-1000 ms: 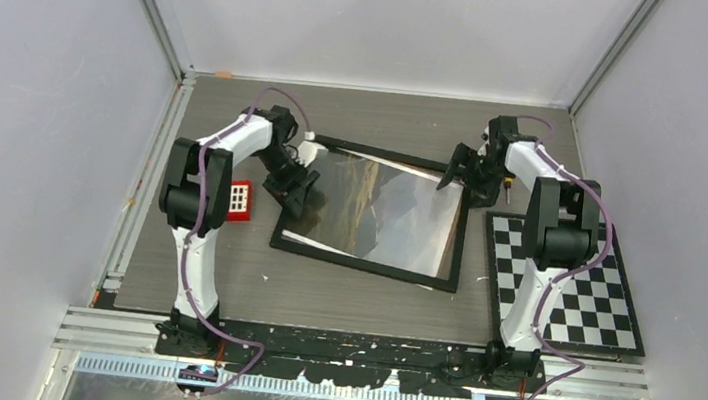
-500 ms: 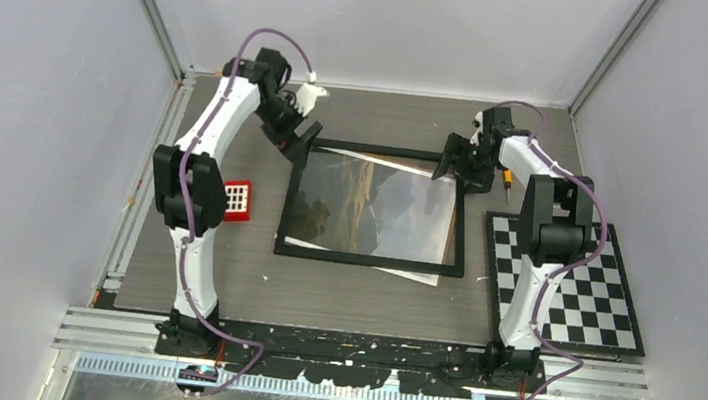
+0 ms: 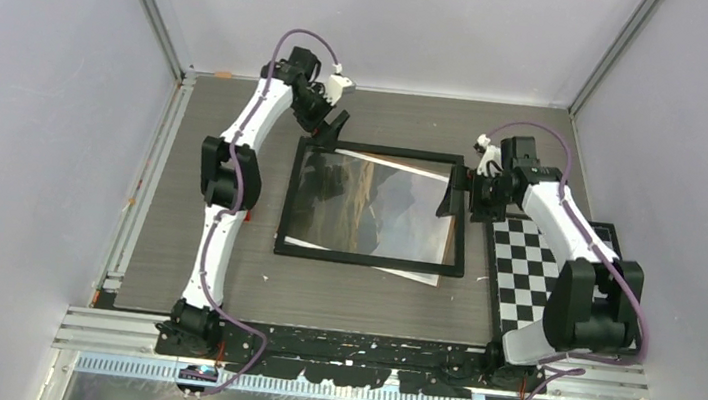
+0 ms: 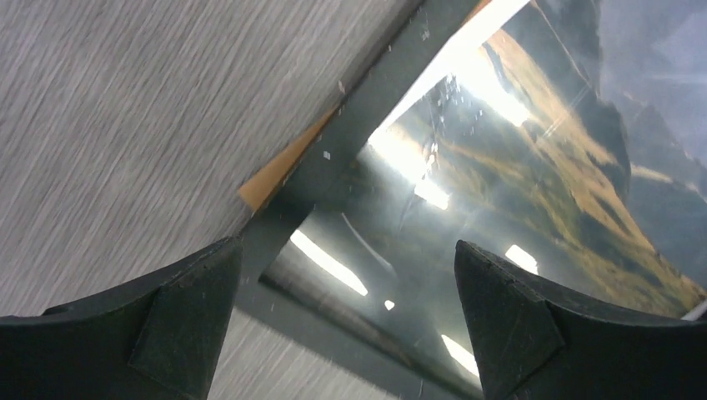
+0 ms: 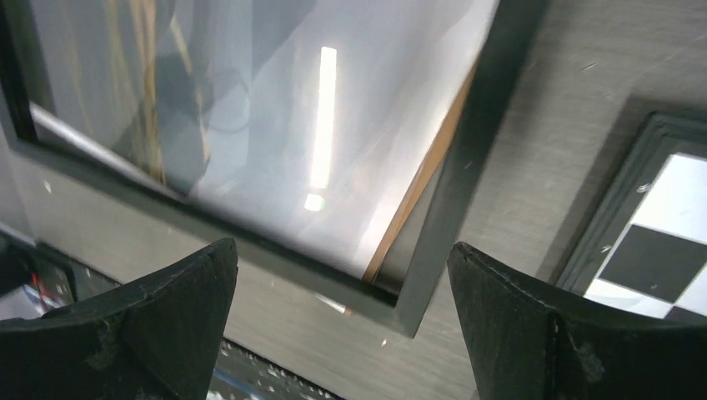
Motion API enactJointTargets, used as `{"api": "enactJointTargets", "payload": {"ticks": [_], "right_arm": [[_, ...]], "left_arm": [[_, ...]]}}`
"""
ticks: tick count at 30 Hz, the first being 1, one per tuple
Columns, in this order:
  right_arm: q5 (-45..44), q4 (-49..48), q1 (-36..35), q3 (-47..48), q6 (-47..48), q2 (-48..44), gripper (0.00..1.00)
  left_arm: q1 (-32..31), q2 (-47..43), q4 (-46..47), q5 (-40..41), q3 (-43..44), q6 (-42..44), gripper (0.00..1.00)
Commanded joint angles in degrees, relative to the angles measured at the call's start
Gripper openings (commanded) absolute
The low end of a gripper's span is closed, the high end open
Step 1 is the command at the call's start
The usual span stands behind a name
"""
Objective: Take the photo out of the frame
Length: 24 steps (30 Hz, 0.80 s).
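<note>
With the left pincer (image 3: 330, 129) and right pincer (image 3: 450, 193) gaping empty, we judged the flimsy mountain-landscape paper photo (image 3: 369, 212) best pinched where it overhung the bottom rim of the glazed black rectangular frame (image 3: 368, 259).

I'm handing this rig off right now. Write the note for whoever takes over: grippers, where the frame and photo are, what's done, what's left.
Left gripper: open, empty, over the frame's far-left corner.
Right gripper: open, empty, at the frame's right edge, next to the checkerboard.
Frame: flat on the table, glass side up.
Photo: inside the frame but crooked; a white corner pokes out under the near rim.
Done: the photo looks loosened, but it is not out.
Left: grip the photo and pull it clear of the frame.
</note>
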<state>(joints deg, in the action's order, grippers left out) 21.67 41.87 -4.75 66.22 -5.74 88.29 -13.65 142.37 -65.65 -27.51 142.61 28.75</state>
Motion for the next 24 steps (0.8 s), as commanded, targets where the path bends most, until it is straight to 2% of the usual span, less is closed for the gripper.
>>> {"api": "enactJointTargets", "payload": {"ticks": [1, 5, 10, 18, 24], "right_arm": [[6.6, 1.7, -3.1, -5.6, 10.9, -6.9, 0.98], [7.9, 3.1, -6.7, -10.9, 18.0, -11.2, 0.88], [5.8, 3.7, -12.7, -13.6, 24.6, -11.6, 0.66], [-1.0, -0.5, -23.2, -18.1, 30.4, -11.8, 0.5], [-1.4, -0.6, -26.1, -20.2, 35.8, -9.8, 0.33]], "left_arm": [[-1.0, 0.3, 13.5, -2.6, -0.7, -8.9, 1.0], [-1.1, 2.7, 19.1, -3.5, 0.0, -14.7, 1.0], [-1.6, 6.0, 20.9, -4.0, 2.1, -16.5, 1.0], [-2.0, 8.4, 20.8, -3.5, 2.0, -17.5, 1.0], [-1.9, 9.2, 20.7, -3.3, 2.0, -18.1, 1.0]]}}
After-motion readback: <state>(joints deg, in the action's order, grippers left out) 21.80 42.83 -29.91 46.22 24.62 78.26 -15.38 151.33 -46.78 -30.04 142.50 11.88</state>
